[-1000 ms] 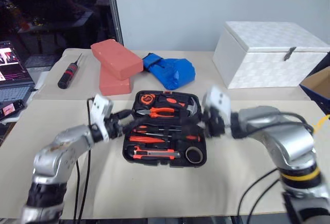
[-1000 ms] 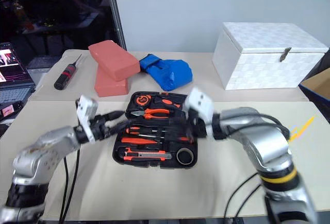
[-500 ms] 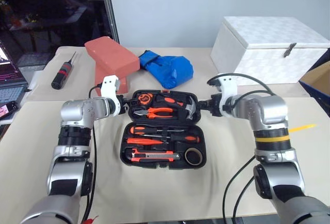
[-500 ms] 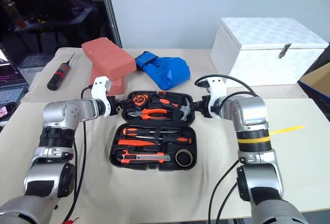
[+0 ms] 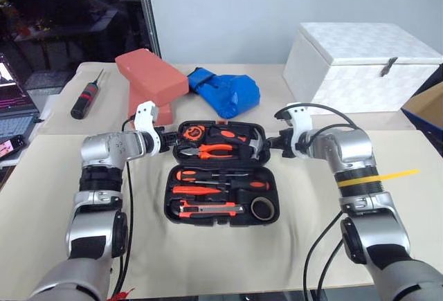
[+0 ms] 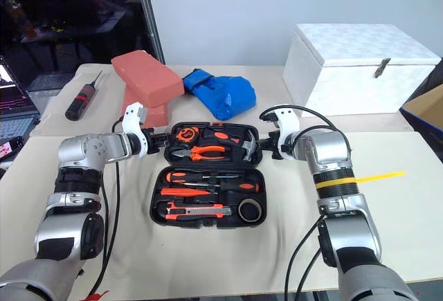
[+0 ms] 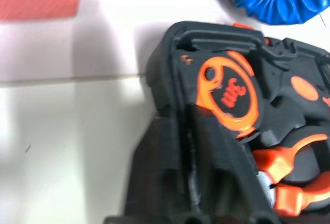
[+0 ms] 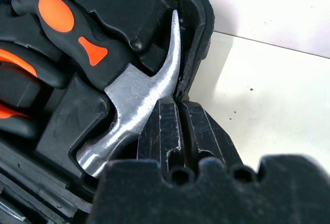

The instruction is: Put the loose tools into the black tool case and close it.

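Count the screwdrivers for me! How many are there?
3. Two orange-and-black screwdrivers lie in the open black tool case; a black-and-red screwdriver lies on the far-left table. More may be hidden.

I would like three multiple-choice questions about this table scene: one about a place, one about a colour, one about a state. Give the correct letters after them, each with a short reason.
1. Where does the black tool case lie?
A. on the white box
B. on the table between the two grippers
C. under the blue bag

2. What colour is the bag behind the case?
A. blue
B. green
C. yellow

3. How is the case?
A. closed and latched
B. open, with tools in its slots
C. open and empty

Answers:
1 B: left gripper and right gripper sit at its far corners.
2 A: it is plainly blue.
3 B: pliers, a hammer and screwdrivers lie inside.
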Controlling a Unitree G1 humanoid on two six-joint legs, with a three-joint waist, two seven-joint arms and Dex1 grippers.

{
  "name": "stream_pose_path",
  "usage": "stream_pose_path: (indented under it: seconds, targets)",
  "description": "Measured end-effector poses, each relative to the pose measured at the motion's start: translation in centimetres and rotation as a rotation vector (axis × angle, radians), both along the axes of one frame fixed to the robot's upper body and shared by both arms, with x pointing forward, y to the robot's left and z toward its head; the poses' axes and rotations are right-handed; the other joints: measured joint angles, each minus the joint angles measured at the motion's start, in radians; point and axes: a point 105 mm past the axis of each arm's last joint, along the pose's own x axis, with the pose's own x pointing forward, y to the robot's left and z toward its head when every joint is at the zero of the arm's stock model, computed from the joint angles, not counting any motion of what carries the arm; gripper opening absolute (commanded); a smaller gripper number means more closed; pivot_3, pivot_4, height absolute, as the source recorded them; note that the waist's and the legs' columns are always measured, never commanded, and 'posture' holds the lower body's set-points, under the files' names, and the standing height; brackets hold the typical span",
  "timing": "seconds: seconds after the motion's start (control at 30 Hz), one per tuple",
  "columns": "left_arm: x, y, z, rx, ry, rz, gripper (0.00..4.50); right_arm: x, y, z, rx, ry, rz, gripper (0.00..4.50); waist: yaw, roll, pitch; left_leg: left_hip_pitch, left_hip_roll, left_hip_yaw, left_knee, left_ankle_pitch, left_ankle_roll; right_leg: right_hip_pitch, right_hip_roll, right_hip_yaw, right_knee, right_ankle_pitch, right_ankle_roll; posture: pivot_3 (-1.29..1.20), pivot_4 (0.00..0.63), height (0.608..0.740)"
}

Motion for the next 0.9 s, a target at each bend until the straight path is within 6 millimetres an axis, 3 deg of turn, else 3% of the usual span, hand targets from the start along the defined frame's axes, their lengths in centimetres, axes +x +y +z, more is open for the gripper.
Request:
stream_pose_path:
  seconds: [0.23, 0.47, 0.73, 0.9]
  targets:
    - [-0.4, -0.4, 1.2, -0.024, -0.069, -0.041, 0.03, 0.4, -0.1, 1.3, 0.030, -0.082, 0.037, 0.00, -0.001, 0.000, 0.000, -0.008, 0.000, -0.003, 0.000, 0.000, 0.000, -0.006, -0.001, 0.000, -0.001, 0.002, 0.001, 0.00, 0.150, 0.740]
    - [0.2, -0.7, 5.6, 0.057, -0.431, -0.064, 0.03, 1.6, -0.6, 5.2, 0.079, -0.380, 0.048, 0.00, 0.001, 0.000, 0.001, -0.009, 0.000, -0.003, -0.002, 0.000, 0.000, -0.007, -0.001, 0.000, -0.003, 0.002, 0.001, 0.00, 0.150, 0.740]
    - [-3.5, -1.6, 3.6, 0.312, -0.734, -0.227, 0.03, -2.4, -2.1, 2.9, -0.030, -0.559, 0.100, 0.00, 0.012, 0.001, 0.000, -0.008, 0.000, -0.002, -0.003, -0.003, 0.000, -0.006, -0.004, 0.000, -0.004, 0.002, 0.002, 0.00, 0.150, 0.740]
    - [-4.8, -1.6, 3.1, 0.370, -0.808, -0.312, 0.03, -4.7, -2.5, 2.2, -0.071, -0.597, 0.123, 0.00, 0.020, 0.001, -0.002, 0.002, -0.001, 0.003, 0.001, -0.003, 0.002, 0.003, -0.005, 0.000, -0.005, 0.001, 0.003, 0.00, 0.150, 0.740]
